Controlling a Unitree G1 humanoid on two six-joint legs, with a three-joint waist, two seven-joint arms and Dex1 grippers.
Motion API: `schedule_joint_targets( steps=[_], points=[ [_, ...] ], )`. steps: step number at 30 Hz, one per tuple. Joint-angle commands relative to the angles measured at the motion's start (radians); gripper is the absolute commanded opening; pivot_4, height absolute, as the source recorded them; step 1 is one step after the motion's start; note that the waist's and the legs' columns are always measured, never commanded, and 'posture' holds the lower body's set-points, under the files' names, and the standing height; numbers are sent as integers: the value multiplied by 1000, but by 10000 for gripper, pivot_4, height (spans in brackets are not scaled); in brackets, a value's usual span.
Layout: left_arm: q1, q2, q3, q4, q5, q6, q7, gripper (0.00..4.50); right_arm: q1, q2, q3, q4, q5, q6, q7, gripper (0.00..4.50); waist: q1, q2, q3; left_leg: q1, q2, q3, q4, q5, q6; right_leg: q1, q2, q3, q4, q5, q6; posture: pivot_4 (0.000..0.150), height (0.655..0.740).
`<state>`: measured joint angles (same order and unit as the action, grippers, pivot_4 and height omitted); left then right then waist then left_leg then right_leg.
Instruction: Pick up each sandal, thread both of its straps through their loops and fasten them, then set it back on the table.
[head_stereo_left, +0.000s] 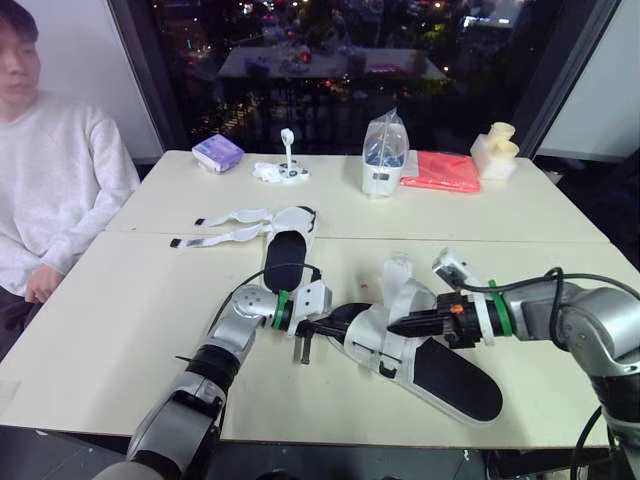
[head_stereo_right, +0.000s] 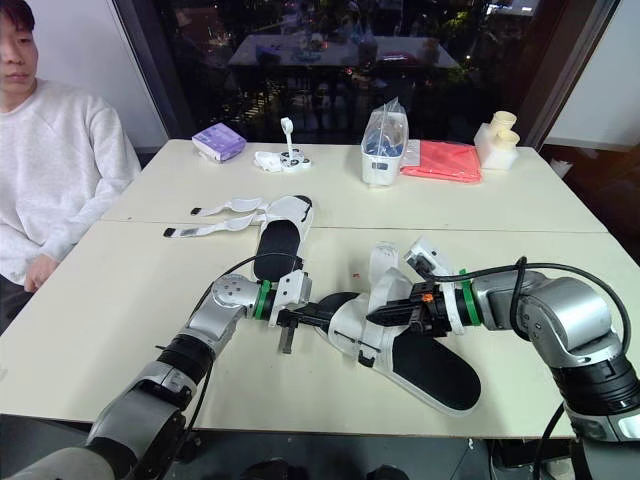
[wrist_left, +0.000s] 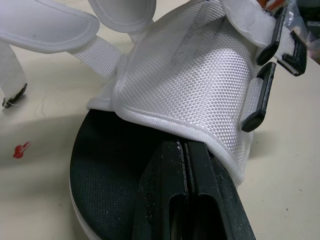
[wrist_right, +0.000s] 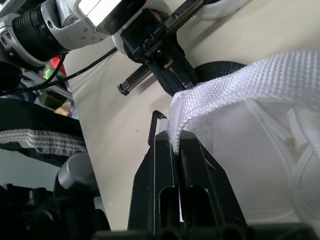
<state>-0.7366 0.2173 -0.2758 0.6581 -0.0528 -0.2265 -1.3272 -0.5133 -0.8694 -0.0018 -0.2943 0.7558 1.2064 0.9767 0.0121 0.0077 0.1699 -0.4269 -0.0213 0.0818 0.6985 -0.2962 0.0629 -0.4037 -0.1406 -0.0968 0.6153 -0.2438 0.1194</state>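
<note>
The near sandal (head_stereo_left: 452, 378), black-soled with white mesh straps, lies on the table right of centre. My left gripper (head_stereo_left: 343, 322) reaches over its toe end. The left fingertips (wrist_left: 181, 150) are shut, tucked under the hem of the mesh flap (wrist_left: 200, 75) and pinching it. My right gripper (head_stereo_left: 396, 327) comes in from the right and is shut on the edge of a mesh strap (wrist_right: 235, 100). Black plastic loops (wrist_left: 264, 97) sit along the flap's near side. The second sandal (head_stereo_left: 285, 255) lies farther back at centre left, its two straps (head_stereo_left: 225, 226) spread out flat.
A person (head_stereo_left: 50, 170) sits at the table's left side. Along the far edge stand a purple pack (head_stereo_left: 217, 153), a small white fixture (head_stereo_left: 285, 170), a clear bag (head_stereo_left: 383, 155), a red cloth (head_stereo_left: 442, 172) and a cream block (head_stereo_left: 497, 150).
</note>
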Motion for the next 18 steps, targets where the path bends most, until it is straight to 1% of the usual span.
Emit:
schedule_joint_targets(
  steps=[1,5,12,13,15,16,17,18],
  points=[
    [26,7,-34,-14,13,0,-20,0,5,5,-55,-40,39,18,-29,549,0,0,0,0,0,0,0,0,0,0,0,0,0,0,0,1500,7400],
    [25,7,-36,-15,12,2,-17,0,29,5,-74,-72,73,42,-53,549,1,0,0,0,0,0,0,0,0,0,0,0,0,0,0,1500,7400],
    [17,0,-31,-11,3,13,-13,0,122,-4,-70,-169,103,46,-89,549,2,0,0,0,0,0,0,0,0,0,0,0,0,0,0,1500,7400],
    [18,-1,-30,-13,1,17,-13,0,133,-8,-66,-180,102,42,-93,2975,2,0,0,0,0,0,0,0,0,1,0,0,0,0,0,1500,7400],
    [19,-2,-30,-17,-1,21,-14,0,148,-17,-59,-197,93,32,-98,9263,2,0,0,0,0,0,0,0,0,1,0,0,-1,0,0,1500,7400],
    [20,-3,-30,-18,-2,23,-14,0,154,-22,-58,-203,92,27,-98,13700,1,0,0,0,0,0,0,0,0,1,0,0,-1,0,0,1500,7400],
    [21,-3,-30,-19,-2,24,-15,0,159,-28,-60,-210,91,23,-96,19353,1,0,0,0,0,0,0,0,0,1,0,0,0,0,0,1500,7400],
    [22,-2,-30,-20,-3,26,-15,0,164,-35,-67,-216,94,20,-93,23514,1,0,0,0,0,0,0,0,0,1,0,0,0,0,0,1500,7400]
  ],
)
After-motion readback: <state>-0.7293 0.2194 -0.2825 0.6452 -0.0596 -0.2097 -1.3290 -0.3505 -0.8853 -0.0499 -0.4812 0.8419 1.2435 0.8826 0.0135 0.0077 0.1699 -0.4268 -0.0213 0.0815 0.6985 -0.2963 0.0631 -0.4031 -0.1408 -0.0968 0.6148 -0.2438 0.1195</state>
